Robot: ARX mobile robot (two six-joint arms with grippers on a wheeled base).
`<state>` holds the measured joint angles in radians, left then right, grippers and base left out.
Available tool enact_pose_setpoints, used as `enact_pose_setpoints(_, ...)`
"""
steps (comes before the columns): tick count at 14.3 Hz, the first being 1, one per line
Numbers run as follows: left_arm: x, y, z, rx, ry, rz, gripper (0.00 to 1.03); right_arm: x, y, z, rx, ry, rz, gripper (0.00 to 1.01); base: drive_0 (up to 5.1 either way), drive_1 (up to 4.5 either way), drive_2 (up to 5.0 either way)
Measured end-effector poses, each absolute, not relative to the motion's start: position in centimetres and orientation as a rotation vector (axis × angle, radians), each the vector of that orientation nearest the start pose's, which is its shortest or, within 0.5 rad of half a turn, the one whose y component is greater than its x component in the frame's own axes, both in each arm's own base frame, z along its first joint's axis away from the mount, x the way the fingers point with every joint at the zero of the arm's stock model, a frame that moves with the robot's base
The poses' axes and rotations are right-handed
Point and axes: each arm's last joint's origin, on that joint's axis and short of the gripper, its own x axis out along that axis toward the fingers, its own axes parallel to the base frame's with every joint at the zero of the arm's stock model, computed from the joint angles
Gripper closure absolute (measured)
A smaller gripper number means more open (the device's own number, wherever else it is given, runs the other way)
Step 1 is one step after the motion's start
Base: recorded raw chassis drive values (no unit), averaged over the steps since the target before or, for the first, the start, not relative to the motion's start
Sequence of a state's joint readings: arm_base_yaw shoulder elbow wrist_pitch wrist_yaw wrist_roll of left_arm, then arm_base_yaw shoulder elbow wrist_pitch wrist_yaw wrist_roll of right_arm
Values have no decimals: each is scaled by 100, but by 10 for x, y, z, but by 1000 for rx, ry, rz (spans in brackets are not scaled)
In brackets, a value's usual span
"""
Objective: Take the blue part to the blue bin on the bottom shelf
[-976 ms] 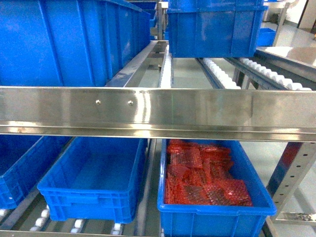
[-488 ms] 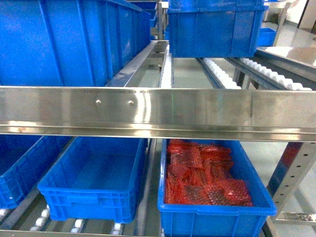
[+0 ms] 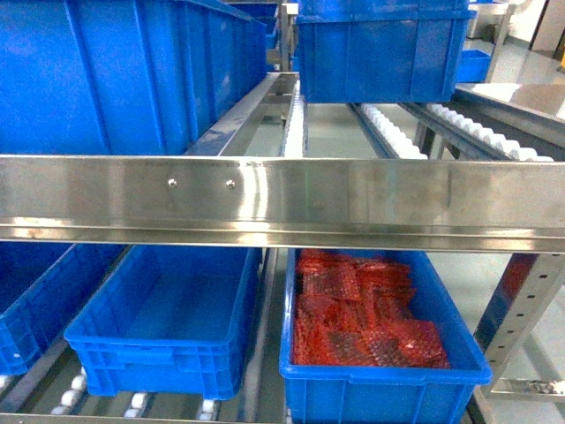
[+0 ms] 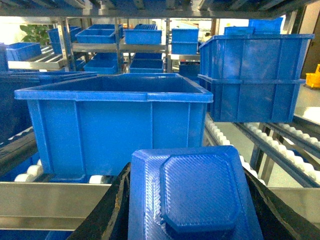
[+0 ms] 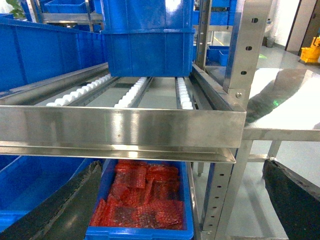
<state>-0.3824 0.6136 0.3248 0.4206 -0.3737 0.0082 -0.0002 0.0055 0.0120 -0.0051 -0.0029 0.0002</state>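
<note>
Head view nudged slightly since earlier. Left tool [image 4: 192, 220] grips blue part [image 4: 195, 197]; empty blue bin [image 3: 168, 331] sits lower left. Right tool [image 5: 175, 220] spread wide.

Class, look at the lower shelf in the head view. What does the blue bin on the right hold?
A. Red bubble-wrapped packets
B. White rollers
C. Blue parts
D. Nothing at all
A: the right bin is filled with red packets in bubble wrap, while the blue bin beside it on the left looks empty.
</note>
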Motion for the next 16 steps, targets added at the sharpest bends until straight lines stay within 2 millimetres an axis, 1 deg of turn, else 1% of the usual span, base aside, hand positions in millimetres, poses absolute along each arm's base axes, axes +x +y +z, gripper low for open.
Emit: enact_pose_setpoints(16, 143, -46, 256, -41, -123, -8, 59, 97, 0, 167, 0, -1, 0, 3, 0, 0, 0)
